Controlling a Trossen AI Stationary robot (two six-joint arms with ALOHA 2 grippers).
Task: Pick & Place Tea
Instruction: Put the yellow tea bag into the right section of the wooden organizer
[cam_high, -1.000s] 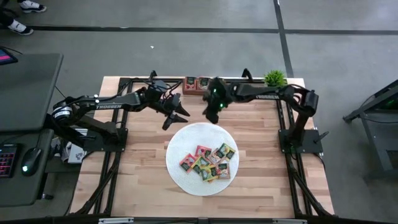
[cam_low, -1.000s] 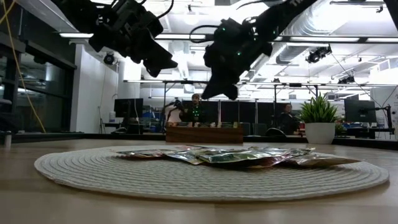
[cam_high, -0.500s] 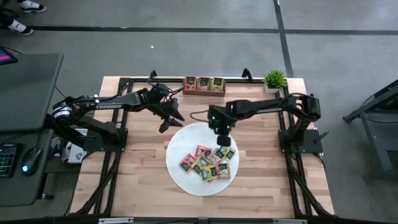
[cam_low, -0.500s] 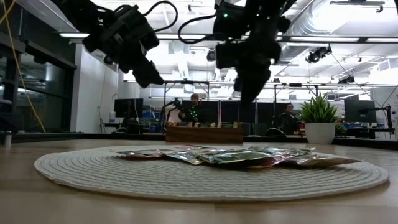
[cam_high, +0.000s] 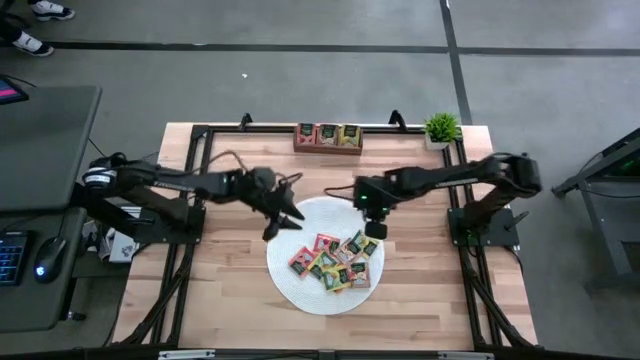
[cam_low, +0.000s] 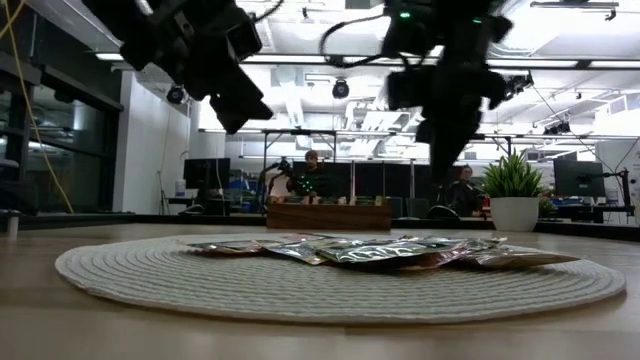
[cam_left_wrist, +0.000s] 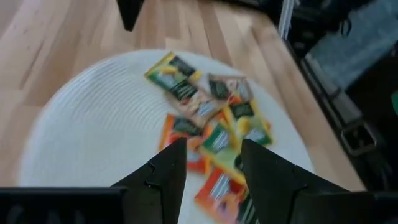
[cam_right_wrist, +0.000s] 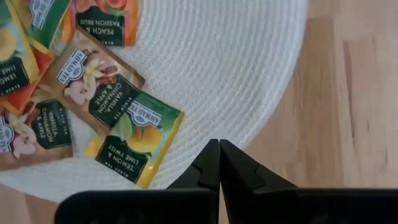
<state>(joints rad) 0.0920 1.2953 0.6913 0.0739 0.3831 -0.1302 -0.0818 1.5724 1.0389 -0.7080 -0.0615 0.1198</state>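
Note:
The tea is a heap of small square packets (cam_high: 335, 258) lying flat on a round white woven mat (cam_high: 290, 285), also seen in the low view (cam_low: 380, 250). My left gripper (cam_high: 283, 224) hovers open above the mat's far left rim; the left wrist view shows the packets (cam_left_wrist: 205, 112) ahead of the open gripper (cam_left_wrist: 211, 168). My right gripper (cam_high: 375, 231) is shut and points down above the mat's far right part, just beyond a green-and-yellow packet (cam_right_wrist: 134, 146). Both grippers (cam_low: 235, 110) (cam_low: 445, 160) hang well clear of the mat.
A brown wooden tray (cam_high: 328, 147) holding packets stands at the far edge, with a small potted plant (cam_high: 441, 127) to its right. Black frame rails (cam_high: 195, 180) run along the table's left and right sides. Bare wood lies around the mat.
My right gripper has swung from beside the tray toward the near edge and to the right, out over the mat's far right part, tipping further downward. My left gripper has moved toward the near edge, from beyond the mat to above its far left rim, and has stayed open.

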